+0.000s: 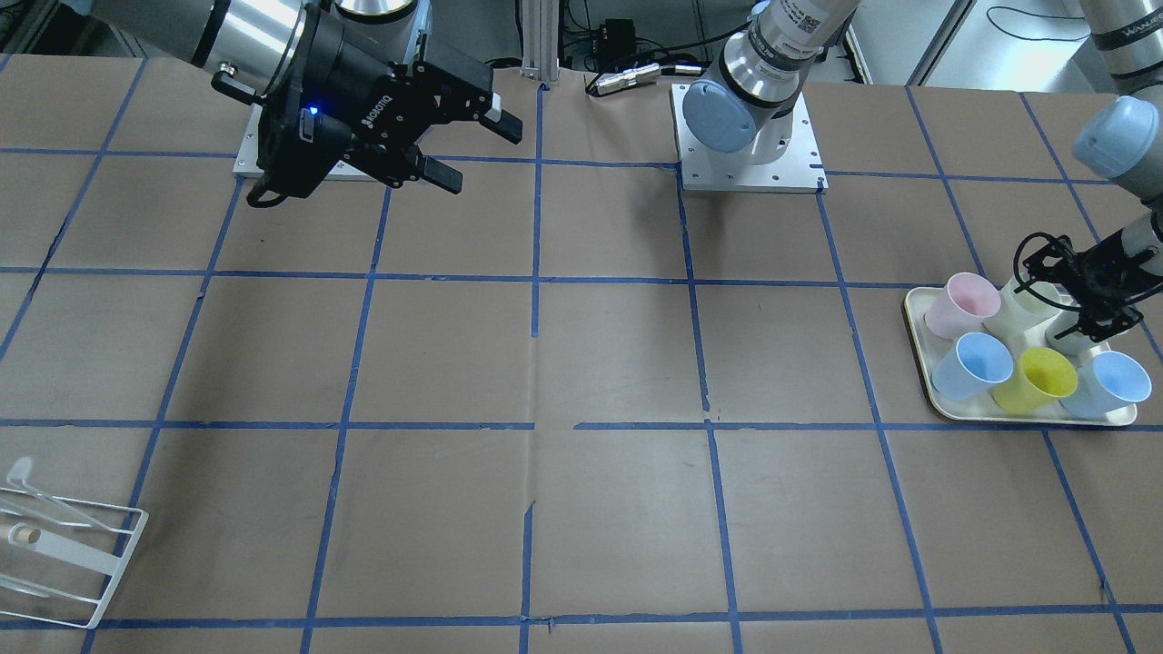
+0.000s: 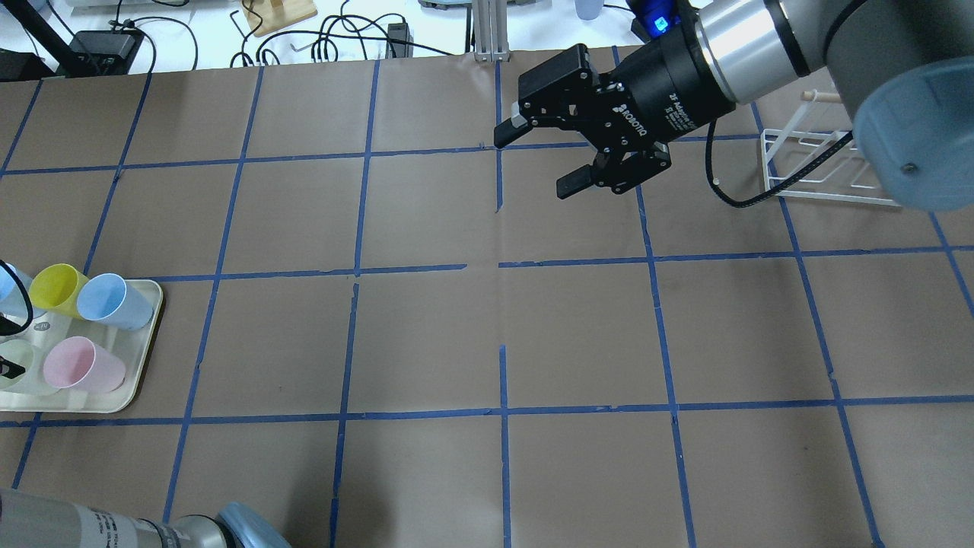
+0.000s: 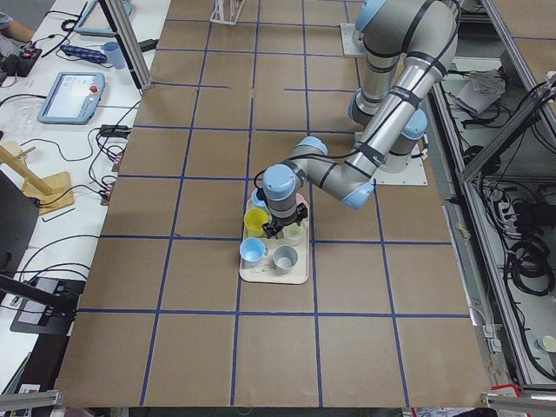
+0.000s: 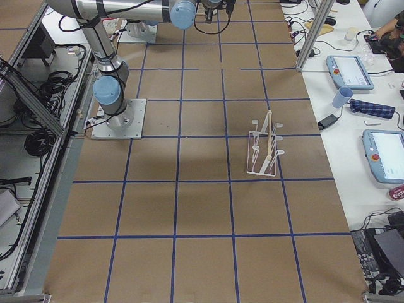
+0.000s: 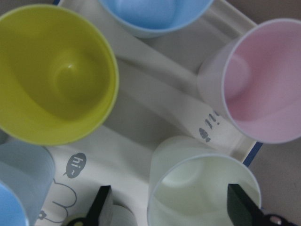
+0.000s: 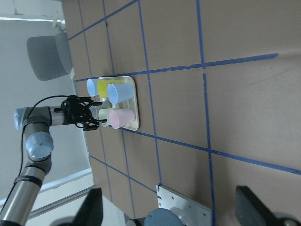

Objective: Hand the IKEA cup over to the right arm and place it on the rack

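Note:
The cream IKEA cup (image 5: 202, 188) stands upright on the cream tray (image 1: 918, 318), next to a pink cup (image 1: 963, 304). My left gripper (image 5: 171, 207) is open and low over the tray. Its fingers (image 5: 101, 207) stand either side of the cream cup's wall, and the left one is apart from the cup wall. My right gripper (image 1: 463, 136) is open and empty, held above the table near its base, and it shows in the overhead view (image 2: 540, 160) too. The white wire rack (image 1: 54, 545) stands on the table on the right arm's side (image 2: 822, 164).
The tray also holds a yellow cup (image 1: 1036, 377), two blue cups (image 1: 972, 363) and a grey cup (image 3: 285, 258), packed close around the cream one. The brown table with blue tape lines (image 2: 502, 335) lies between tray and rack.

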